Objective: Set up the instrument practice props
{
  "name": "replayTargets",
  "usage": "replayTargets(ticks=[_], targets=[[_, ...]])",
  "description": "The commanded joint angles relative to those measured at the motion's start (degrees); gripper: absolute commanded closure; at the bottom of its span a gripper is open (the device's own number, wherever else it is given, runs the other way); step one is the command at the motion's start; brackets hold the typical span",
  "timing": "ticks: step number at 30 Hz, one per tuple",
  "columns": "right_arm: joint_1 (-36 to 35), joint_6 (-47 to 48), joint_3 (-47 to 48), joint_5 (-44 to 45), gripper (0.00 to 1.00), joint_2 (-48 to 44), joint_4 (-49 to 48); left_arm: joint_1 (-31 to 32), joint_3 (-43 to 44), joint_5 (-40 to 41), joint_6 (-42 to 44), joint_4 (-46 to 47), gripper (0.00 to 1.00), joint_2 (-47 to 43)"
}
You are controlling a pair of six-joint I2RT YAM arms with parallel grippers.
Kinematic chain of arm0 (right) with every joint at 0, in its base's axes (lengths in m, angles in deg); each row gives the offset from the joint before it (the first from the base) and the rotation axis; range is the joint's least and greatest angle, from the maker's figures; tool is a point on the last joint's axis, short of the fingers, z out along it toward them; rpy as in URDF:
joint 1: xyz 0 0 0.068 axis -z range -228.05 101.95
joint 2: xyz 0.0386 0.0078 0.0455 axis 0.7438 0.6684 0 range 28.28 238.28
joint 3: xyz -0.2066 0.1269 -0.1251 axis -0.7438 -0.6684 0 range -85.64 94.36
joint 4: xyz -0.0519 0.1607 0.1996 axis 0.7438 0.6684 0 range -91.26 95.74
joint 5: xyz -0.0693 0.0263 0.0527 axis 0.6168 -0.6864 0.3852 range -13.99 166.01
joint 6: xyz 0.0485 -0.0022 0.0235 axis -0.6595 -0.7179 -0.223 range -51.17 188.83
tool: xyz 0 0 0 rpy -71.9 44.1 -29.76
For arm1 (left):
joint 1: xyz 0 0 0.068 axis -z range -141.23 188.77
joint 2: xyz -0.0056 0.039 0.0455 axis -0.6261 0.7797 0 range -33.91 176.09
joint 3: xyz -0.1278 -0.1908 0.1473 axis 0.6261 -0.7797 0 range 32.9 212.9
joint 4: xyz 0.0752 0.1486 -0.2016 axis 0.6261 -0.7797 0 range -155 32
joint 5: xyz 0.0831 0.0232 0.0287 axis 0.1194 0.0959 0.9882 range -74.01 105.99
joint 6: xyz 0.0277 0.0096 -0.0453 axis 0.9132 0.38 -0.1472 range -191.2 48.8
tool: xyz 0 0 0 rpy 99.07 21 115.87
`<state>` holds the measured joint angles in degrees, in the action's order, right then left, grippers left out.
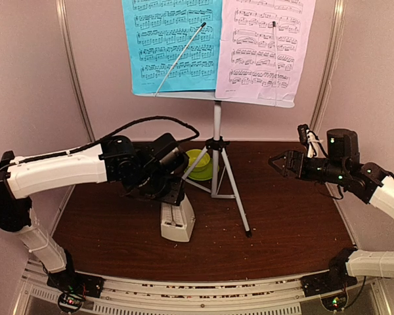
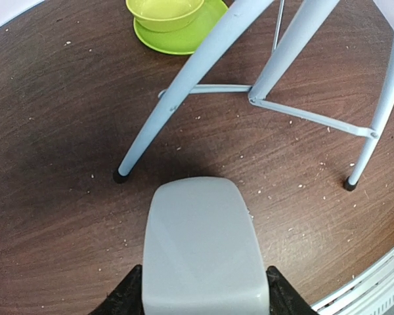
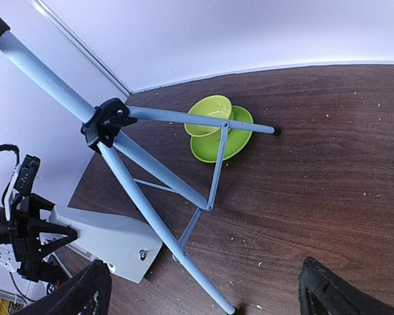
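The music stand is upright on its silver tripod at the back middle of the table. A blue sheet and a pink sheet rest on its desk. The cream metronome stands on the table in front of the tripod's left leg. My left gripper comes down over its top. In the left wrist view the metronome fills the space between the black fingers of the left gripper, which is shut on it. My right gripper hovers open at the right, holding nothing.
A lime-green bowl on its saucer sits behind the tripod, between its legs. The tripod legs spread close beside the metronome. Pale walls enclose the table on three sides. Small crumbs dot the dark wood.
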<state>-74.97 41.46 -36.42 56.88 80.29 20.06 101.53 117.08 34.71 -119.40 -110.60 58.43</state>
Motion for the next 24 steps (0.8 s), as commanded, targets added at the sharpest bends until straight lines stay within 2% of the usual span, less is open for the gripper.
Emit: replayTargets(ticks=[1, 8, 10, 13, 15, 20, 22, 24], targets=[[-0.79, -1.49, 1.0, -0.8, 0.0, 0.61, -1.63, 1.17, 4.68, 2.98, -1.21, 6.45, 0.5, 2.53], [-2.36, -2.87, 1.46, 2.31, 0.0, 1.22, -1.44, 1.49, 7.87, 4.21, 1.3, 6.45, 0.43, 7.25], [-2.75, -3.39, 2.22, 2.98, 0.0, 1.61, -0.88, 1.49, 7.84, 3.67, 1.95, 6.45, 0.34, 7.4], [-3.5, -3.81, 3.22, 4.0, 0.0, 2.24, -0.7, 1.49, 7.46, 2.3, 3.81, 6.54, 0.12, 7.35], [-4.02, -3.81, 4.59, 5.2, 0.0, 2.99, 0.88, 1.49, 7.44, 2.01, 5.05, 6.54, 0.04, 6.98], [-6.18, -5.66, 7.67, 9.04, 0.0, 3.86, 3.73, 1.29, 5.26, 0.82, 7.42, 8.62, 0.02, 1.74], [-6.8, -5.73, 8.39, 9.9, 0.0, 3.95, 4.35, 0.38, 1.31, -1.24, 6.2, 10.94, 0.02, -1.96], [-6.92, -4.96, 8.01, 10.22, 0.0, 3.85, 4.12, -0.63, -6.18, -5.86, 6.82, 17.12, 0.02, -6.14]])
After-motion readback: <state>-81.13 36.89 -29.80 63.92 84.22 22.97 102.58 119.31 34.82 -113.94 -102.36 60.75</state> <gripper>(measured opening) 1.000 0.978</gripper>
